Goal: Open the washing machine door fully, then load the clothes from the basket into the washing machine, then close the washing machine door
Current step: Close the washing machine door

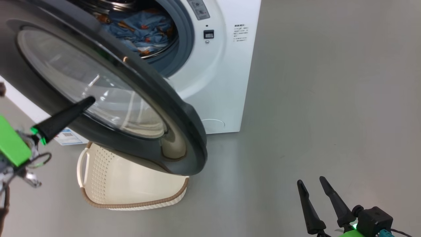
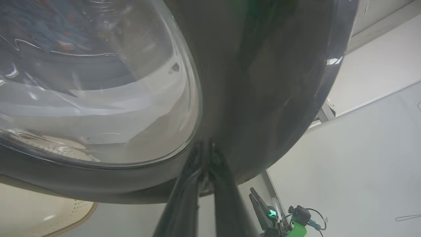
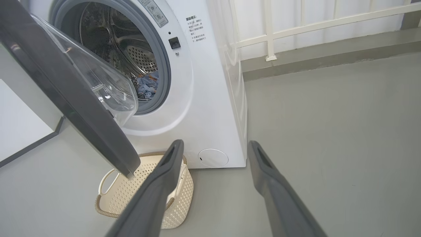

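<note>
The washing machine (image 1: 223, 82) stands with its door (image 1: 108, 98) swung partly open, black ring and glass bowl facing me. Light blue clothes (image 1: 141, 29) with orange prints lie inside the drum; the right wrist view shows the clothes (image 3: 146, 87) low behind the grey gasket. My left gripper (image 1: 91, 99) is shut, its tips pressed against the door's outer face; up close, the left gripper (image 2: 205, 146) rests on the black ring (image 2: 263, 82). The basket (image 1: 131, 194) sits on the floor under the door, with nothing visible inside. My right gripper (image 1: 311, 181) hangs open, holding nothing, away to the right.
Grey floor (image 1: 329, 98) stretches open to the right of the machine. A white railing (image 3: 296, 26) runs behind it. A white panel (image 3: 19, 125) stands left of the door. The round flap (image 1: 213, 125) sits low on the machine's front.
</note>
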